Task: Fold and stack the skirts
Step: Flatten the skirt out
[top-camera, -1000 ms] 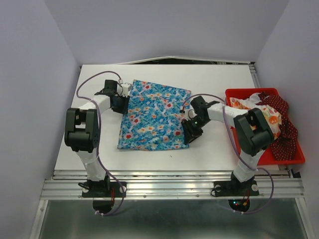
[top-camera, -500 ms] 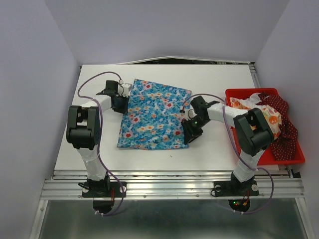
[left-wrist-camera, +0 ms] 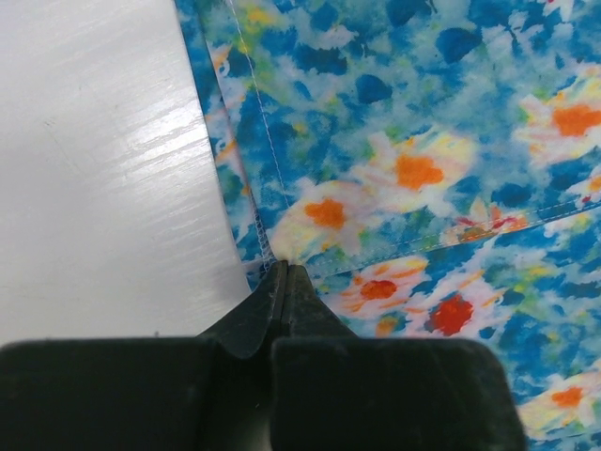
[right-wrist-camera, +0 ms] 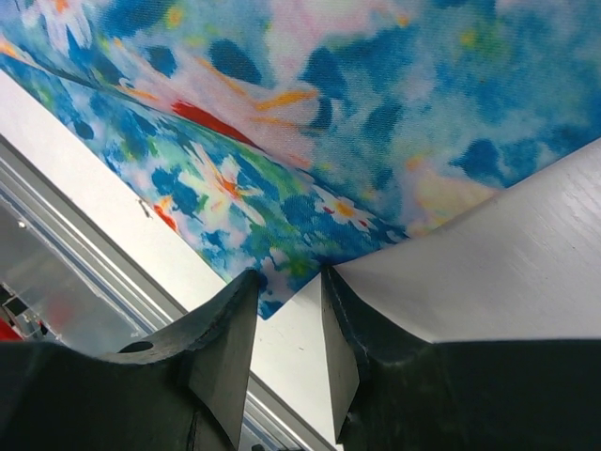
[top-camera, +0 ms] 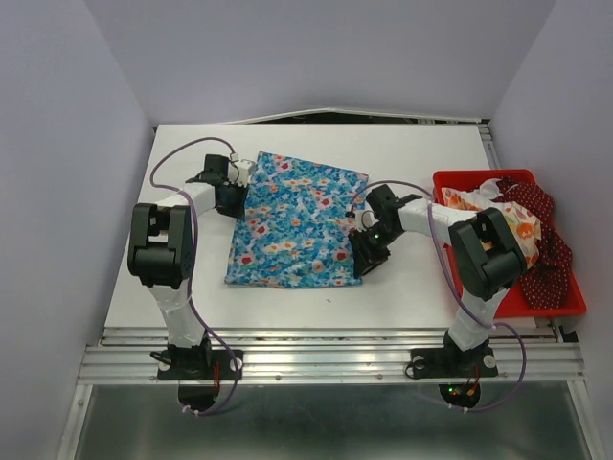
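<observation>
The blue skirt [top-camera: 297, 220] with multicoloured flowers lies spread flat on the white table [top-camera: 402, 153]. My left gripper [top-camera: 234, 184] is at its left edge about midway along. In the left wrist view that gripper [left-wrist-camera: 286, 270] is shut, and a hem corner of the skirt [left-wrist-camera: 423, 141] is pinched at its tips. My right gripper [top-camera: 363, 259] is at the skirt's near right corner. It stands open [right-wrist-camera: 287, 272], with the cloth's corner [right-wrist-camera: 282, 291] lying between its fingers. The cream-white skirt [top-camera: 522, 230] and the dark red skirt [top-camera: 548, 264] lie heaped in the tray.
A red tray [top-camera: 479, 176] stands at the table's right edge with both heaped skirts spilling over its rim. Bare white table [left-wrist-camera: 94, 188] lies left of the blue skirt. A metal rail [top-camera: 326, 340] runs along the near edge.
My left gripper has shut on the blue skirt's left hem corner. The right gripper has stayed open at the near right corner. The skirt has not shifted.
</observation>
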`<control>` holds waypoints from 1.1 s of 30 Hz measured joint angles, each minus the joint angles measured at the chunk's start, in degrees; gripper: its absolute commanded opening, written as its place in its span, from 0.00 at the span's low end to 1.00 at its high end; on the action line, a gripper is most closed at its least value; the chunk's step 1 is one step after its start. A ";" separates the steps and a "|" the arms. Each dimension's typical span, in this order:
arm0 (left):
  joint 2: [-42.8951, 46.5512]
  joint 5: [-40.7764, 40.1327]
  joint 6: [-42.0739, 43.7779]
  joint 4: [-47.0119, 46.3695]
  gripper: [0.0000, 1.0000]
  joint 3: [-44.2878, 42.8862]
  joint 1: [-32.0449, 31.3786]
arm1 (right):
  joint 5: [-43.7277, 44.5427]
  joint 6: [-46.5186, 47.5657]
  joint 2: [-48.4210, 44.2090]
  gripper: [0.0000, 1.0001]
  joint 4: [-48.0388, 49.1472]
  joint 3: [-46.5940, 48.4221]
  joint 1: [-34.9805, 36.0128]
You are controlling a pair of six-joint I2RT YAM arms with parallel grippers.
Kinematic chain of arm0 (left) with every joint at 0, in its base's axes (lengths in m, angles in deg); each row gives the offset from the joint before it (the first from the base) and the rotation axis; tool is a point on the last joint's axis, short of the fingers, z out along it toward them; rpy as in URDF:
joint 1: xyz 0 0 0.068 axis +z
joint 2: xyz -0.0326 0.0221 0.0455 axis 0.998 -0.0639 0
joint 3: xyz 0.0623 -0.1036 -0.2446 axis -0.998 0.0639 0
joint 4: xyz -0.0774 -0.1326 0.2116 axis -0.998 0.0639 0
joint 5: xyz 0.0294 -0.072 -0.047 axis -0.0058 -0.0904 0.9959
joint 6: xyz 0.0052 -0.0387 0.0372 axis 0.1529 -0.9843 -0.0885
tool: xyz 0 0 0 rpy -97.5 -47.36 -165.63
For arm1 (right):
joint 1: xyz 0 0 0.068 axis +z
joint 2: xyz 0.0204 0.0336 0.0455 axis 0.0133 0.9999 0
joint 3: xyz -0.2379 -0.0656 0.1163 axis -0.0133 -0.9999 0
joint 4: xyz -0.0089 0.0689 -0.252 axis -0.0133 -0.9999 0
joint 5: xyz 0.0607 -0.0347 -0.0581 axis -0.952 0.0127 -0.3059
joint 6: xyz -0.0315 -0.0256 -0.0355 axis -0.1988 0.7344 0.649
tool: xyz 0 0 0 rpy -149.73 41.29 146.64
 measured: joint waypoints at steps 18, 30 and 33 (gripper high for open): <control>3.91 -7.19 2.16 0.76 0.00 -0.24 -0.09 | 0.31 -0.02 0.00 0.39 0.42 -1.38 -0.02; 1.99 -8.90 4.72 1.33 0.35 -3.54 -0.09 | -3.43 1.03 -0.17 0.49 -0.02 -1.36 0.15; 0.22 -8.94 5.35 1.97 0.44 -5.44 -0.04 | -4.96 2.60 -0.35 0.55 -2.12 0.52 0.59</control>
